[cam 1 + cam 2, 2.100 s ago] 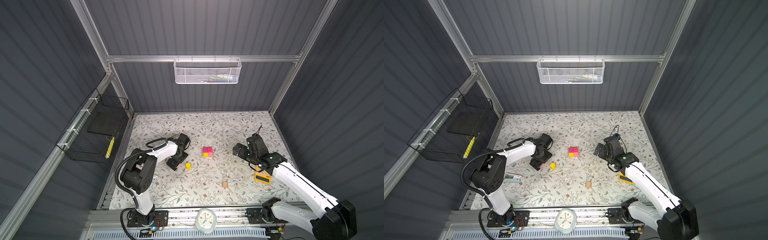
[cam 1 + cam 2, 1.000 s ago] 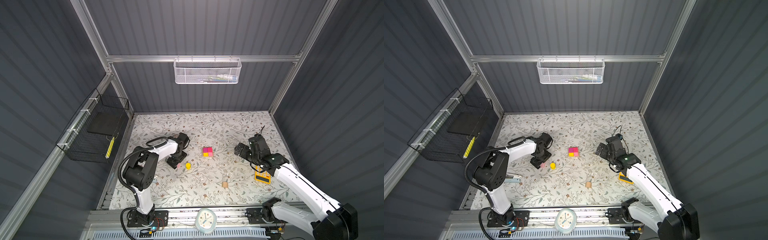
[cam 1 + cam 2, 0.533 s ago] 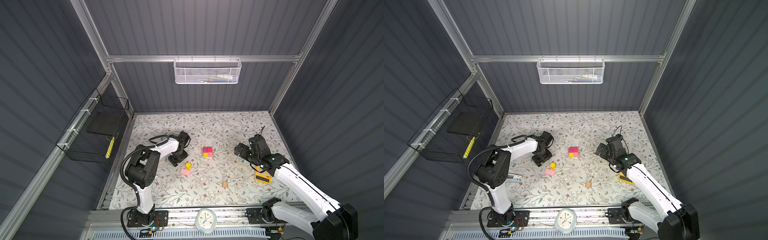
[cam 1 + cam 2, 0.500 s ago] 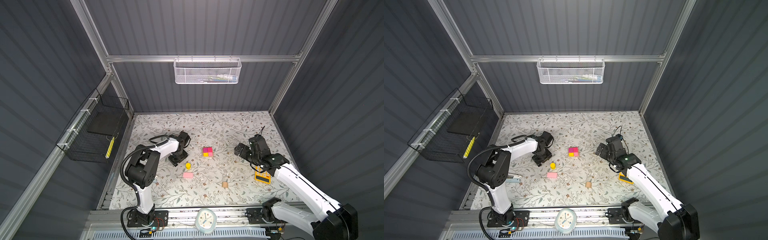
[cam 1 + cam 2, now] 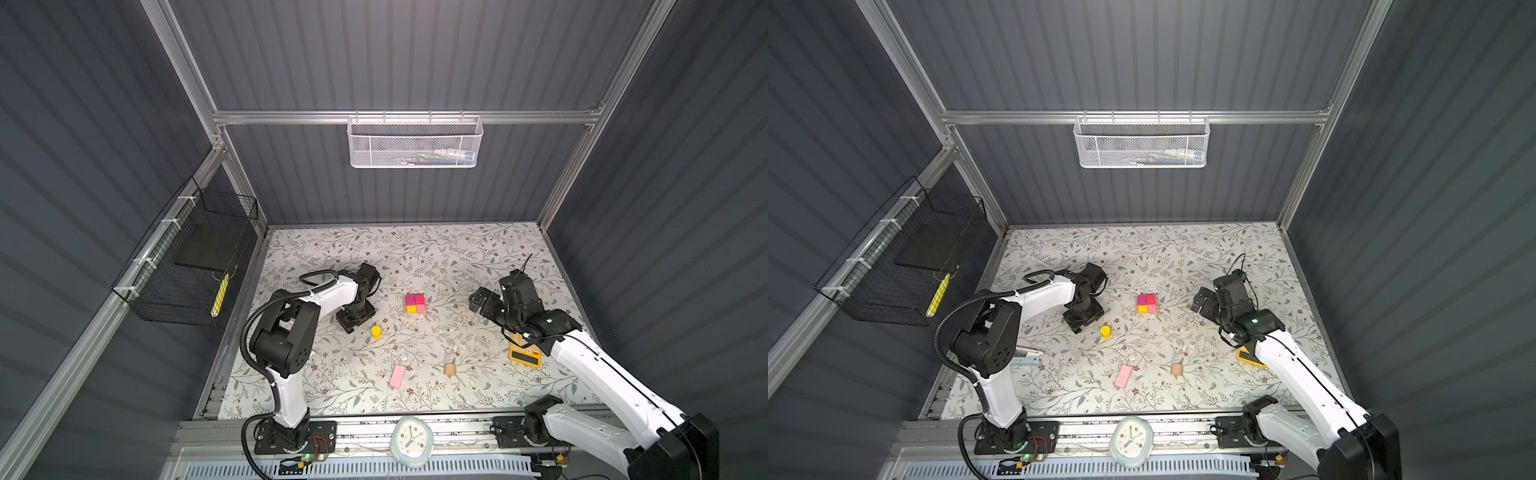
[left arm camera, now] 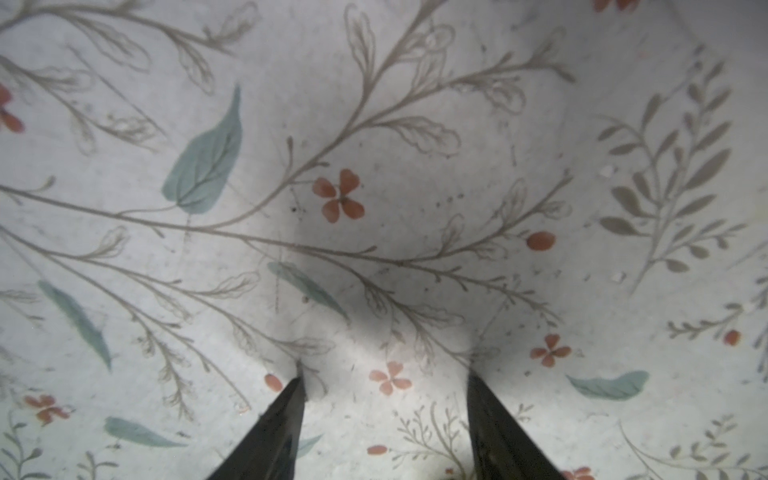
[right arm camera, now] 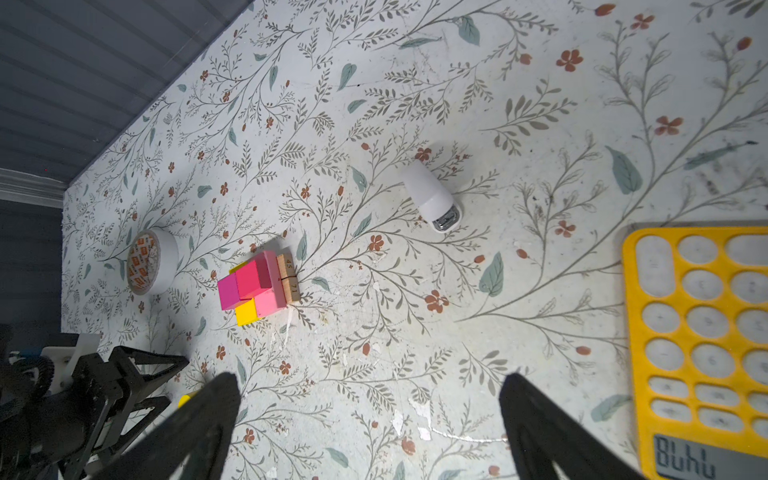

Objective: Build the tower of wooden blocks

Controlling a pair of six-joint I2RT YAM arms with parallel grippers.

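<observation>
One pink bar (image 5: 397, 376) has slid forward, away from the left gripper (image 6: 386, 374), and now lies near the one tan cylinder (image 5: 449, 368). One yellow cylinder (image 5: 376, 331) stands near that gripper. The one tower (image 5: 415, 303) sits between it and the right gripper (image 7: 370, 378). The left jaws stand partly apart and the right jaws wide, and both hold nothing.

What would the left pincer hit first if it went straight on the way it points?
Probably the bare floral tabletop: the left pincer points down at it, open, with nothing else in its line.
</observation>
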